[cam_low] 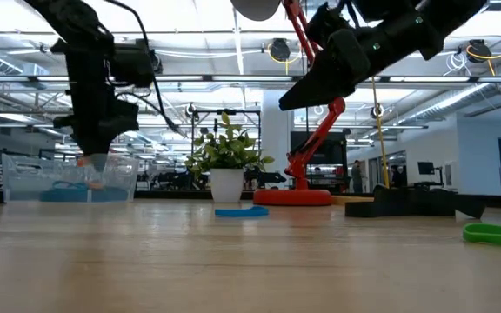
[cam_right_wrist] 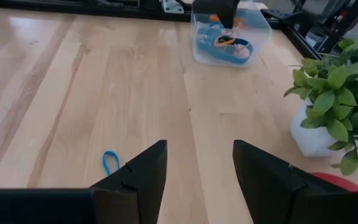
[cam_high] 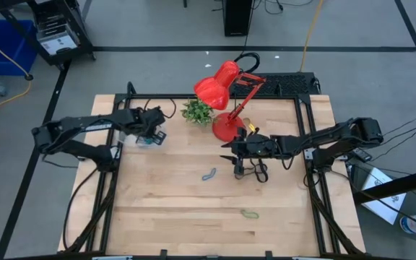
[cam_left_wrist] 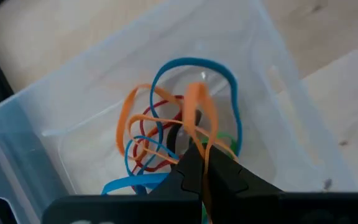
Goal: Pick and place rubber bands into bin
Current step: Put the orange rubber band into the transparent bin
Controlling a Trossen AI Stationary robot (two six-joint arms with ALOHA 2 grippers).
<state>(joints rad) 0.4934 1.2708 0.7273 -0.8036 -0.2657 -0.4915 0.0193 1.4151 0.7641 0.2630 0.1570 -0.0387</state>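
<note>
The clear bin (cam_high: 139,139) stands at the table's far left and holds blue, orange, red and green rubber bands (cam_left_wrist: 160,134). My left gripper (cam_left_wrist: 194,155) hangs over the bin (cam_left_wrist: 278,93), shut on an orange rubber band (cam_left_wrist: 197,102). My right gripper (cam_right_wrist: 197,152) is open and empty, in the air near the table's middle (cam_high: 225,152). A blue rubber band (cam_high: 208,174) lies flat on the wood near it and also shows in the right wrist view (cam_right_wrist: 109,162). A green rubber band (cam_high: 249,214) lies nearer the front edge. My left gripper pinches the orange rubber band between its two shut fingertips (cam_left_wrist: 219,171), coming from above and pointing down into the bin. The band's loop (cam_left_wrist: 194,93) reaches beyond the fingertips toward the bin's floor, above the other bands. Whether it touches them I cannot tell.
A red desk lamp (cam_high: 226,108) and a small potted plant (cam_high: 197,110) stand at the table's far middle. Dark loops (cam_high: 255,173) lie on the wood under my right arm. Bare wood spreads over the table's middle and front.
</note>
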